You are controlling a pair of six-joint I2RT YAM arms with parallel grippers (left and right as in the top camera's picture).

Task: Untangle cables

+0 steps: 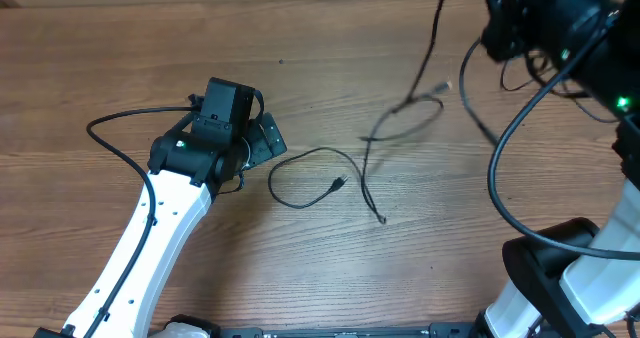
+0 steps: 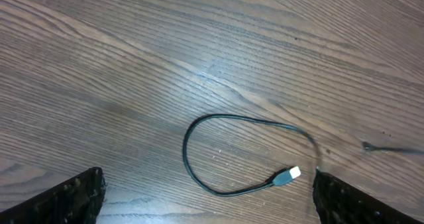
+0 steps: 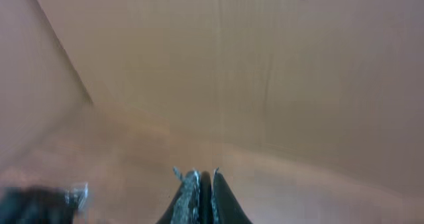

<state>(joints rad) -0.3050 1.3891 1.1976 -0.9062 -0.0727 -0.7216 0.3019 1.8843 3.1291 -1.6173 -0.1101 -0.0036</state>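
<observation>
Left fingers (image 2: pixel 73 197): spread, looped cable (image 2: pixel 252 120) on the table below them.
Right fingers (image 3: pixel 192 197): pressed together.
Handling: limp, light; I'd pinch beside its plug (image 2: pixel 287 176).

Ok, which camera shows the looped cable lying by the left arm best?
Left wrist: the looped cable and its pale plug lie sharp, low in the frame. Overhead shows it small and thin. Right wrist shows none of it.
</observation>
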